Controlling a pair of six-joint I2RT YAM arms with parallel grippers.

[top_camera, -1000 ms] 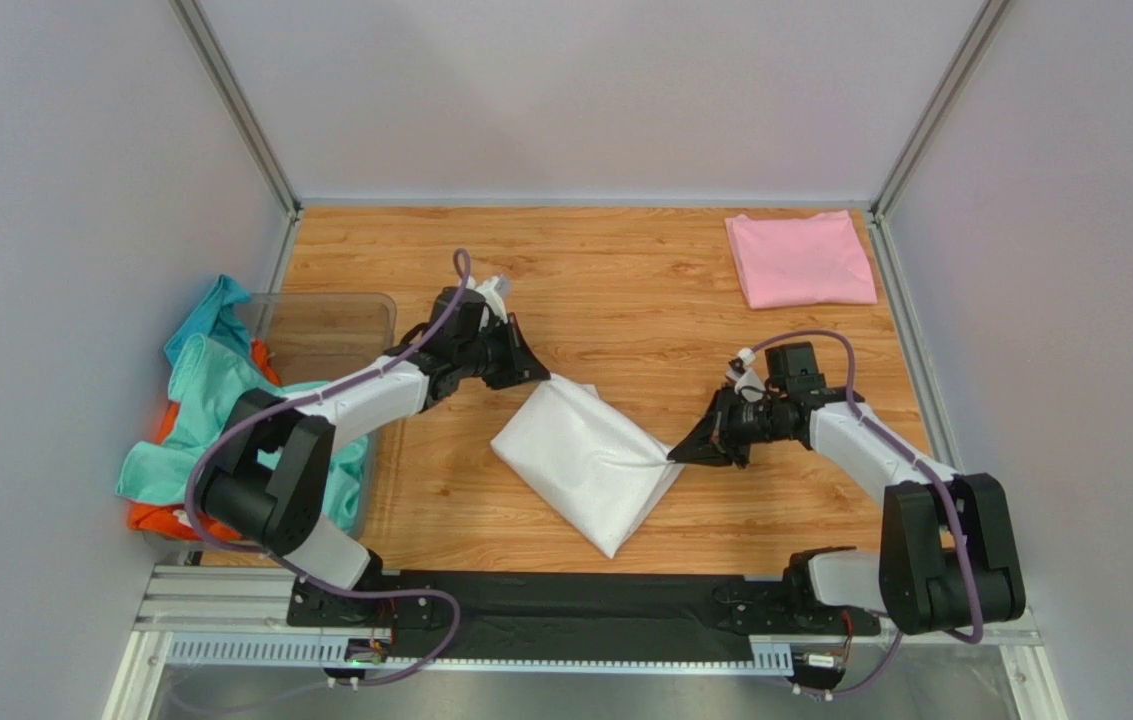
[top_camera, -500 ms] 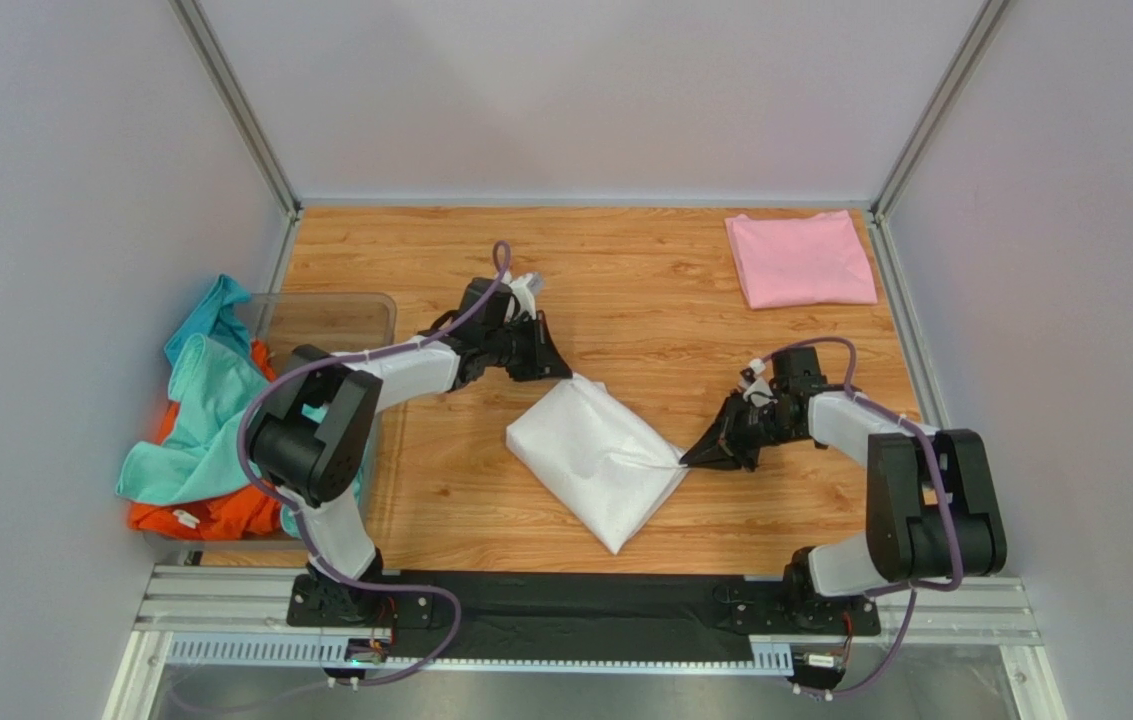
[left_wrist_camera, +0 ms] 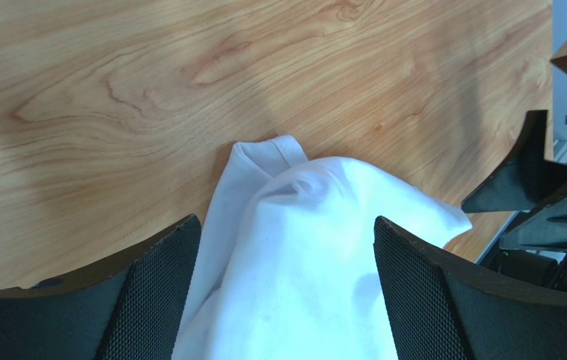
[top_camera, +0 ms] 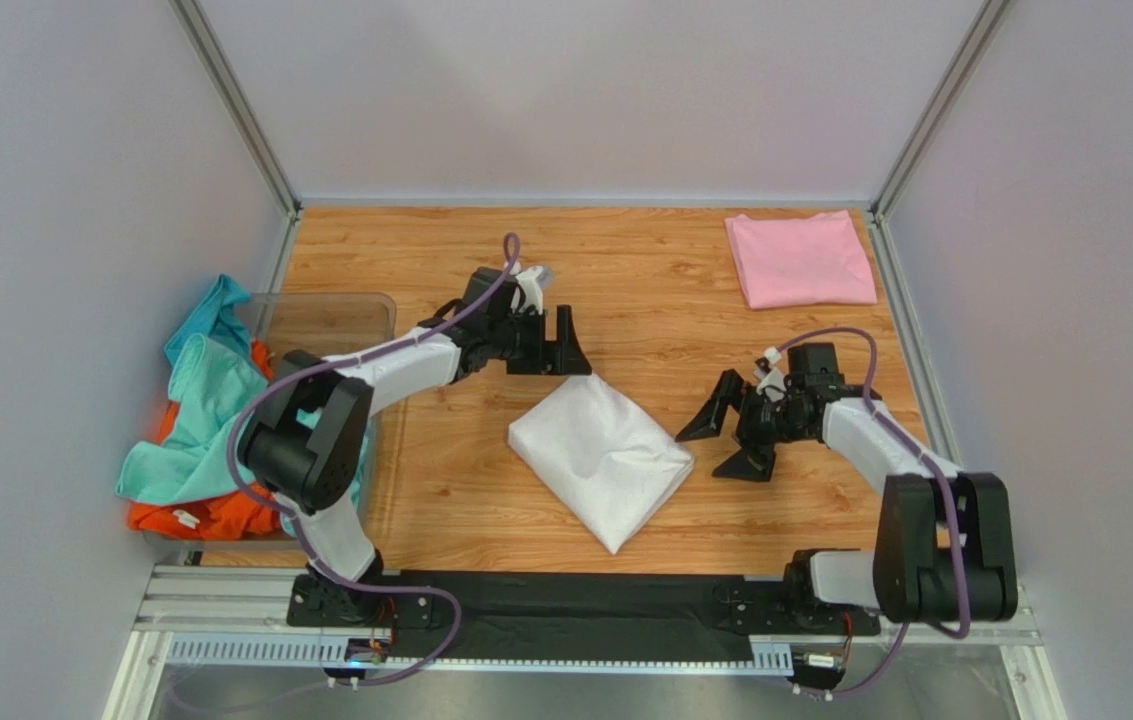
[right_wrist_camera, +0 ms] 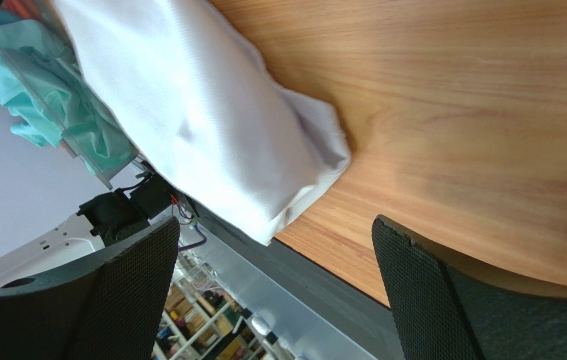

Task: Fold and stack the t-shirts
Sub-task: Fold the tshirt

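A folded white t-shirt [top_camera: 598, 455] lies as a tilted rectangle on the wooden table [top_camera: 647, 285], between the two arms. My left gripper [top_camera: 548, 357] is open just past the shirt's far corner. In the left wrist view the white cloth [left_wrist_camera: 316, 255] lies loose between the left gripper's [left_wrist_camera: 285, 229] spread fingers. My right gripper [top_camera: 724, 441] is open just right of the shirt's right corner, apart from it, and the right wrist view shows the white shirt [right_wrist_camera: 203, 120] beyond the right gripper [right_wrist_camera: 275, 225]. A folded pale pink t-shirt [top_camera: 801, 258] lies at the far right.
A clear plastic bin [top_camera: 324, 321] stands at the left edge, with teal t-shirts [top_camera: 204, 405] and an orange one [top_camera: 204, 516] heaped over and beside it. Grey walls close in the table on three sides. The black arm rail [top_camera: 572, 600] runs along the near edge.
Both grippers went from shut on the white shirt's corners to open, letting it go. The shirt now lies flat, and the right gripper has drawn back to the right.
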